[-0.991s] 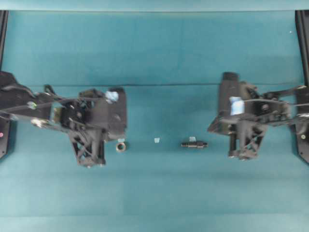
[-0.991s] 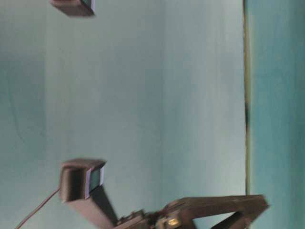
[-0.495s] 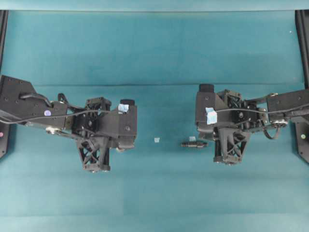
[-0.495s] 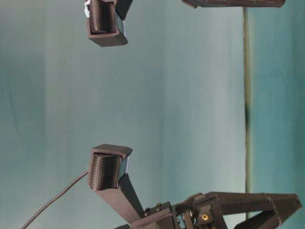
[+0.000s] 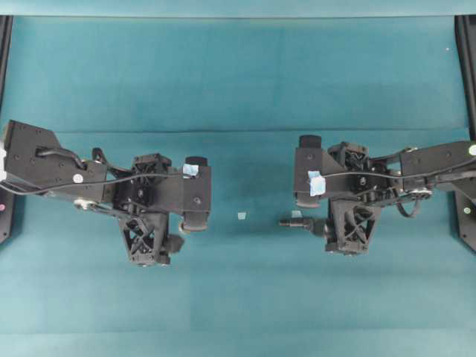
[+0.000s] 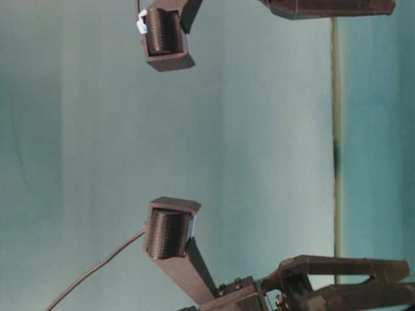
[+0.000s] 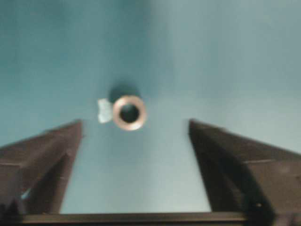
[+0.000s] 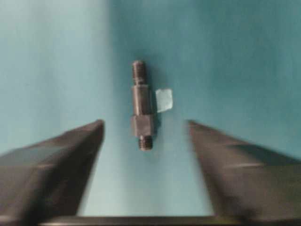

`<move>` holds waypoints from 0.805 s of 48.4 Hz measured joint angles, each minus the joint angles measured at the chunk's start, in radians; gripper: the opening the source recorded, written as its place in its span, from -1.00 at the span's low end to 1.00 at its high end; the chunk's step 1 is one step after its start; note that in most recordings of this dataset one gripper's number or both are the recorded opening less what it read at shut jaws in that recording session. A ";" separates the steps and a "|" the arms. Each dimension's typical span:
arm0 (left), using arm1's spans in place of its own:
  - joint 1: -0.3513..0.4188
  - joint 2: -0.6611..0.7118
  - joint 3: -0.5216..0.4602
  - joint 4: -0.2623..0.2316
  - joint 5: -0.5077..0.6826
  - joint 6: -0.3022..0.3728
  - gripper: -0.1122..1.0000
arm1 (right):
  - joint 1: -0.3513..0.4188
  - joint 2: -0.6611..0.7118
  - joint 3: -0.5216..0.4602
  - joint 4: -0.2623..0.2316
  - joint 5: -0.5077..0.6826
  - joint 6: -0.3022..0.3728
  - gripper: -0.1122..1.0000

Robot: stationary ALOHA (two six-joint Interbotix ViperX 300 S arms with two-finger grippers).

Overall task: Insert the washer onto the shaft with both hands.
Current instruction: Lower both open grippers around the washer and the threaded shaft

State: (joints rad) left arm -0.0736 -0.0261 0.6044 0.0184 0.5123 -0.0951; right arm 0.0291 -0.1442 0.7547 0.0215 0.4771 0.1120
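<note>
Each arm hangs over its own part, jaws spread wide and holding nothing. In the right wrist view the shaft (image 8: 141, 107) lies flat on the tabletop just ahead of the right gripper (image 8: 146, 129), its long axis pointing away between the jaws, a tape scrap (image 8: 163, 100) beside it. Farther left, the washer (image 7: 129, 112) lies flat, hole up, just ahead of the left gripper (image 7: 135, 129), nearer its left jaw, well short of any tabletop edge.
</note>
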 measured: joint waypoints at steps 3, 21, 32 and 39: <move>0.000 0.003 0.000 0.000 -0.003 0.003 0.88 | 0.006 0.003 0.000 -0.008 0.000 0.000 0.71; 0.000 0.029 0.025 0.002 -0.040 0.002 0.89 | 0.014 0.038 0.000 -0.026 -0.011 0.000 0.92; 0.000 0.057 0.043 0.002 -0.094 -0.002 0.88 | 0.017 0.078 0.000 -0.026 -0.014 0.000 0.92; 0.006 0.081 0.051 0.000 -0.117 -0.003 0.88 | 0.017 0.094 -0.002 -0.026 -0.037 0.002 0.92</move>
State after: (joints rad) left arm -0.0675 0.0552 0.6550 0.0184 0.3958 -0.0982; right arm 0.0460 -0.0506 0.7532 -0.0046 0.4403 0.1135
